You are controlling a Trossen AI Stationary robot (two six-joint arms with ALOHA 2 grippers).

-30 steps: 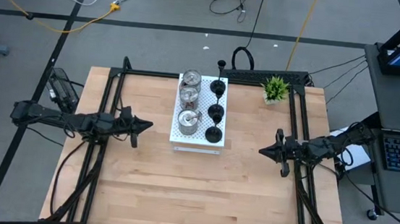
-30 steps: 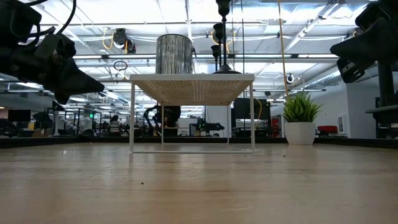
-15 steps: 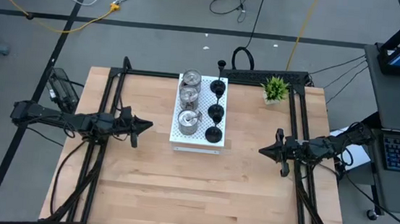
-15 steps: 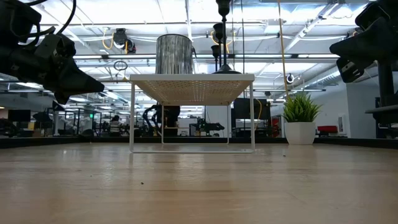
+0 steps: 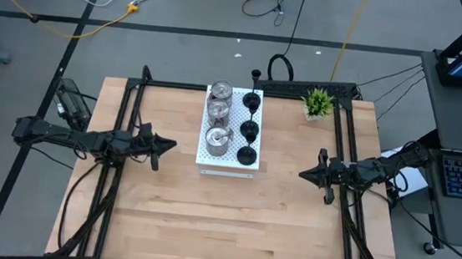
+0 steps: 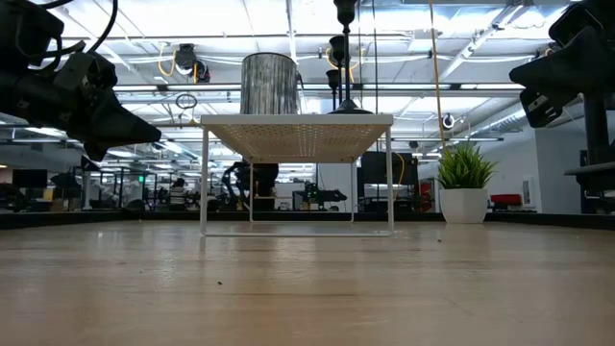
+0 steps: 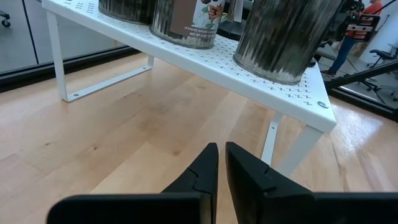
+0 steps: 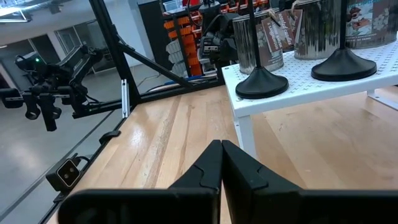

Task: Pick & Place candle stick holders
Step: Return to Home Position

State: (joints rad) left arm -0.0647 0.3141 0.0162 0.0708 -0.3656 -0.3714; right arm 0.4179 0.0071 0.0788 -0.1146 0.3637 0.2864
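Three candle stick holders (image 5: 249, 131) and three metal cans stand on the white perforated shelf (image 5: 228, 166) at the far middle of the tabletop (image 5: 223, 221). Three silver cans (image 5: 217, 139) form a line along the shelf's left side, and three black holders (image 5: 246, 155) form a line along its right. Off to the left of the shelf, the left tool (image 5: 171, 145) hovers above the tabletop, its fingers (image 7: 205, 165) drawn together with only a sliver between them, gripping nothing. To the right of the shelf, the right tool (image 5: 303, 174) hovers likewise apart, its fingers (image 8: 208, 162) pressed closed and empty. Both point inward toward the shelf. A potted plant (image 5: 318, 102) sits near the far right corner.
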